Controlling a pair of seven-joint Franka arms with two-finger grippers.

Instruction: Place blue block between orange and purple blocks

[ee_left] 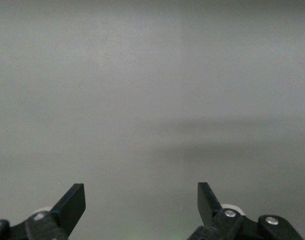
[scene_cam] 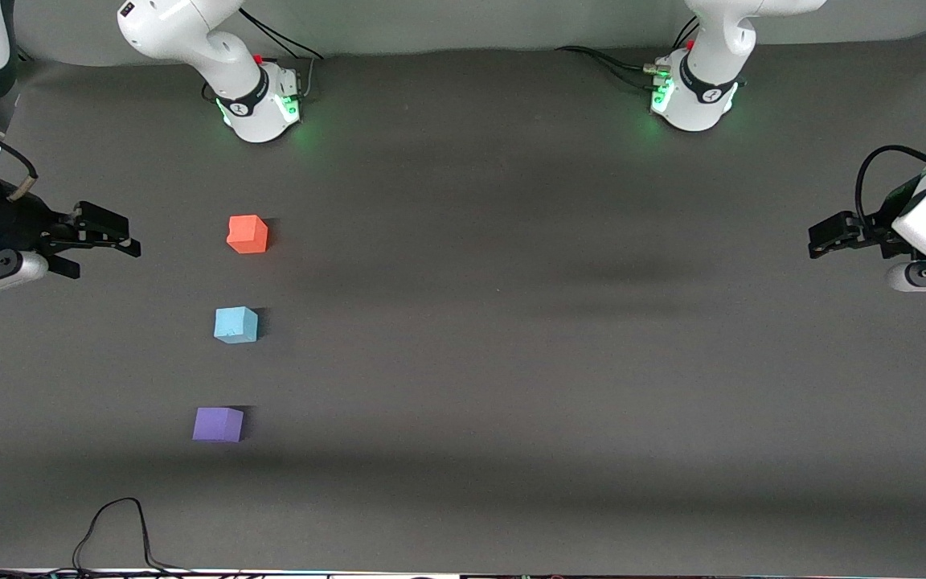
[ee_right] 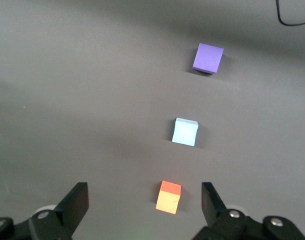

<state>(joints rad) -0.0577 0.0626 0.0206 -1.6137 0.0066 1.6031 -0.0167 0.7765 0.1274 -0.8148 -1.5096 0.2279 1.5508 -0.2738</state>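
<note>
From the front view you see three cubes in a line on the dark grey table, toward the right arm's end. The blue block is a matte, pale sky-blue cube, resting flat between the orange block, farther from the camera, and the purple block, nearer to it; all three stand apart with bare mat between them. The right gripper hangs at that end of the table, level with the orange block, fingers spread and empty. The left gripper waits at the opposite end.

In the left wrist view you see only bare mat between its wide-set fingers.

In the right wrist view its fingers stand wide apart, holding nothing, with the cubes lined up ahead, orange closest.
</note>
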